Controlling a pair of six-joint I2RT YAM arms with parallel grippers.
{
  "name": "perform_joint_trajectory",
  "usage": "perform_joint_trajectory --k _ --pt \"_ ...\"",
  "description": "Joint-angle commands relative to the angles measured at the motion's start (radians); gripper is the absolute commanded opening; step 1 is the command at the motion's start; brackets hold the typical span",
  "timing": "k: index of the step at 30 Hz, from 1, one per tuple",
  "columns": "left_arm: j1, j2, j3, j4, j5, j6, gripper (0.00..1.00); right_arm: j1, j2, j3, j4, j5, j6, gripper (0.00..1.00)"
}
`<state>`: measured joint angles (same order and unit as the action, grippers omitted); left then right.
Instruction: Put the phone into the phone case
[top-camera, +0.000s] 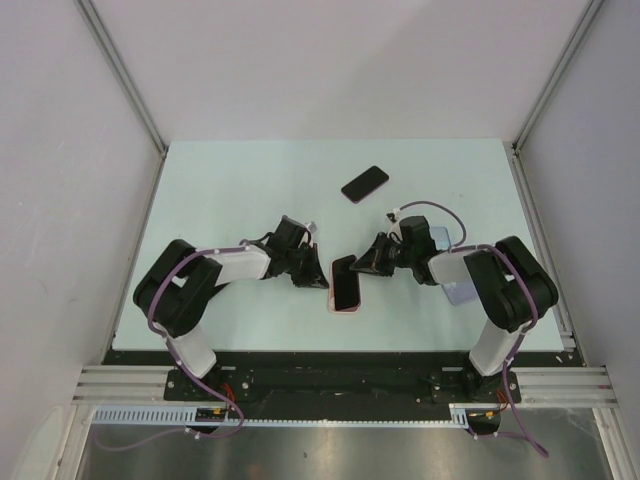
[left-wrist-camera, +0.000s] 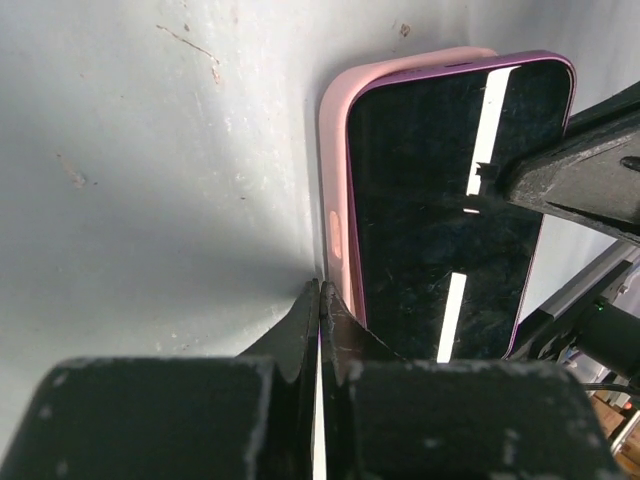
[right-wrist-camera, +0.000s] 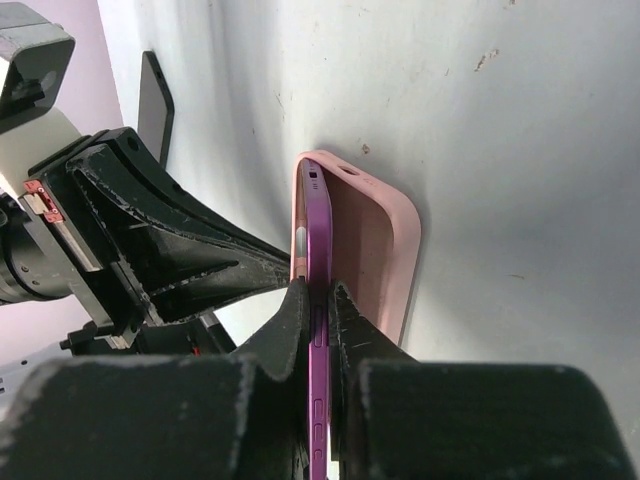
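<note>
The pink phone case (top-camera: 344, 311) lies open side up on the table between my two grippers. The purple phone (top-camera: 346, 284) with a black screen stands tilted in it: one long edge is down in the case, the other is raised. My right gripper (right-wrist-camera: 318, 292) is shut on the phone's (right-wrist-camera: 318, 225) raised long edge, above the case (right-wrist-camera: 378, 240). My left gripper (left-wrist-camera: 320, 292) is shut and empty. Its tips press against the outer side wall of the case (left-wrist-camera: 334, 150), beside the phone (left-wrist-camera: 440, 210). In the top view the left gripper (top-camera: 318, 277) and the right gripper (top-camera: 362, 266) flank the phone.
A second dark phone (top-camera: 365, 183) lies farther back on the table. Pale lavender objects (top-camera: 460, 292) lie under the right arm. Grey walls stand close on both sides.
</note>
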<state>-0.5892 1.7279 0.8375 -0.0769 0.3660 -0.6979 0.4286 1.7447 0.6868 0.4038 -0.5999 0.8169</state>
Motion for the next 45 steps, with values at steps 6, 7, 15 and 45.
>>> perform_joint_trajectory --k 6,7,15,45 --pt "-0.037 0.015 0.005 0.009 -0.004 -0.015 0.00 0.047 0.053 -0.042 0.107 0.077 0.082 0.00" --pt "-0.041 0.016 0.005 0.011 -0.004 -0.017 0.00 0.050 0.059 -0.055 0.133 0.084 0.093 0.00" --pt "-0.084 0.009 0.011 0.017 -0.007 -0.043 0.00 0.075 0.093 -0.089 0.194 0.107 0.136 0.00" --pt "-0.090 -0.134 0.031 -0.034 -0.154 0.021 0.39 0.009 -0.218 -0.084 -0.247 0.143 -0.087 0.66"
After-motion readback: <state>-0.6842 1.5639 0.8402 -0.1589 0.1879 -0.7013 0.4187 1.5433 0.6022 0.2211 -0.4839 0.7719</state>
